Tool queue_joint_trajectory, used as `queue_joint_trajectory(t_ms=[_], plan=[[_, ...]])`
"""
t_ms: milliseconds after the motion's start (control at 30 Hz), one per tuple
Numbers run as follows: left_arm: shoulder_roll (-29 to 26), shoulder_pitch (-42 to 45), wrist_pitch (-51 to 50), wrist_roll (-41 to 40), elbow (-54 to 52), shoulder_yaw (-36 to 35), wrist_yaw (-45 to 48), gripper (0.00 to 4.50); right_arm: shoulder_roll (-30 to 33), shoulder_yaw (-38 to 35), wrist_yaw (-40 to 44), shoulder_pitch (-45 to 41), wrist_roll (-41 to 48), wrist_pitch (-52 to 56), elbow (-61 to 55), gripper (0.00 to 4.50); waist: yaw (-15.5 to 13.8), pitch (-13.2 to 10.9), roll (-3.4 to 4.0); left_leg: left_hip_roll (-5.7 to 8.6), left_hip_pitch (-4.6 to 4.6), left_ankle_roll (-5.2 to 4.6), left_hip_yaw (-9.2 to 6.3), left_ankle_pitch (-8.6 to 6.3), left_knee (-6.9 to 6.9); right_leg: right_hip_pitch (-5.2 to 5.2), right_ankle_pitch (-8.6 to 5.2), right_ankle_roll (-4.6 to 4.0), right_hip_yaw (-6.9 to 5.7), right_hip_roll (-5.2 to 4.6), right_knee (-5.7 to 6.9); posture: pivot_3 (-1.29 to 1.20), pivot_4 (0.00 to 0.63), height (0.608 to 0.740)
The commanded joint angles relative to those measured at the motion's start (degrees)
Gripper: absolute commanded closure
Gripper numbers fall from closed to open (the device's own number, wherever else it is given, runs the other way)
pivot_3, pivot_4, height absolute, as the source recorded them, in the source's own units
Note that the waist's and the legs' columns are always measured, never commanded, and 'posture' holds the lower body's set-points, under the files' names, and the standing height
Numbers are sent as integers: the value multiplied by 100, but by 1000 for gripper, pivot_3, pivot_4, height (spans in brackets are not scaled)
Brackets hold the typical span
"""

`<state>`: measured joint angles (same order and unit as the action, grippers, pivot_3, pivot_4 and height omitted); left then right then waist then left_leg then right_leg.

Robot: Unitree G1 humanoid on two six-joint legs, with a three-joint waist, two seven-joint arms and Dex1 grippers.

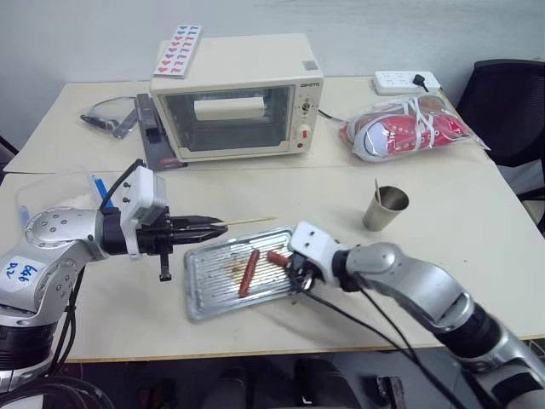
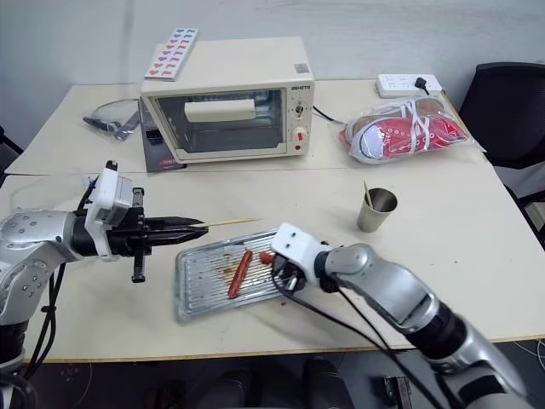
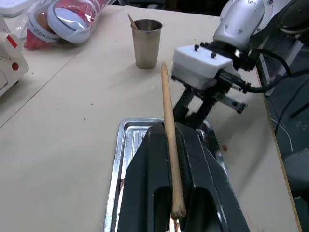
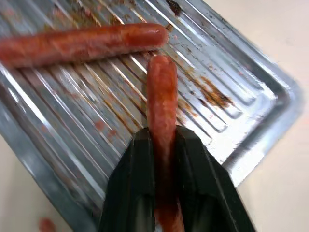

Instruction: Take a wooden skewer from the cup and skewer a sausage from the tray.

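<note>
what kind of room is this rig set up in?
Probably an office or lab staged as a makeshift kitchen: pale work tables with a toaster oven, a power strip, a black office chair and bagged red sneakers.

Tray (image 1: pixel 213 285): flat, ridged, grease-stained metal, the reference here. One reddish-brown sausage (image 4: pixel 161 104) sits over its right end, pinched between black fingers; a second sausage (image 1: pixel 249 271) lies on the ridges mid-tray. Wooden skewer (image 1: pixel 251 221): roughly level, above the tray's far edge. Steel cup (image 1: pixel 385 209): upright, right of the tray, holding another stick.
</note>
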<state>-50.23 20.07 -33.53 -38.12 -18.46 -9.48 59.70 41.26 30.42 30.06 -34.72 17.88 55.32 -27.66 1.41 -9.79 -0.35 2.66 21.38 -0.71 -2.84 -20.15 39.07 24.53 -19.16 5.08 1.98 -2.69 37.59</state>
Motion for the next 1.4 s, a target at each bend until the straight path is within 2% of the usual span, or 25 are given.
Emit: queue_joint_trajectory(t_ms=[33,233,433,733,1400], plan=[[-13,249,82,5,235,15,162,4500,491,-329,770,-78,-140,-732,-281,4114,3,-1,-1,-1,0,0,0,0,0,0,0,0,-1,1,0,0,150,740],[-61,461,123,82,624,180,512,4500,1205,-1015,1657,-195,-349,-1833,-308,4114,21,-3,-1,-2,5,0,2,0,-6,6,0,0,1,2,-2,0,150,740],[-27,699,184,181,778,432,775,4500,1485,-1584,2232,-206,-348,-2273,-414,4114,1,-4,-2,-3,7,0,0,0,-2,5,0,0,0,3,-2,0,150,740],[62,871,326,325,950,479,830,4500,1390,-1804,2429,-131,-531,-2610,-524,4114,1,-4,-3,-3,7,0,1,0,0,7,0,0,0,3,3,0,150,740],[240,988,470,461,813,641,889,4500,1087,-1819,2336,-205,-642,-2423,-682,4114,-1,-4,-3,-3,8,0,1,0,4,7,0,0,0,2,6,0,150,740]])
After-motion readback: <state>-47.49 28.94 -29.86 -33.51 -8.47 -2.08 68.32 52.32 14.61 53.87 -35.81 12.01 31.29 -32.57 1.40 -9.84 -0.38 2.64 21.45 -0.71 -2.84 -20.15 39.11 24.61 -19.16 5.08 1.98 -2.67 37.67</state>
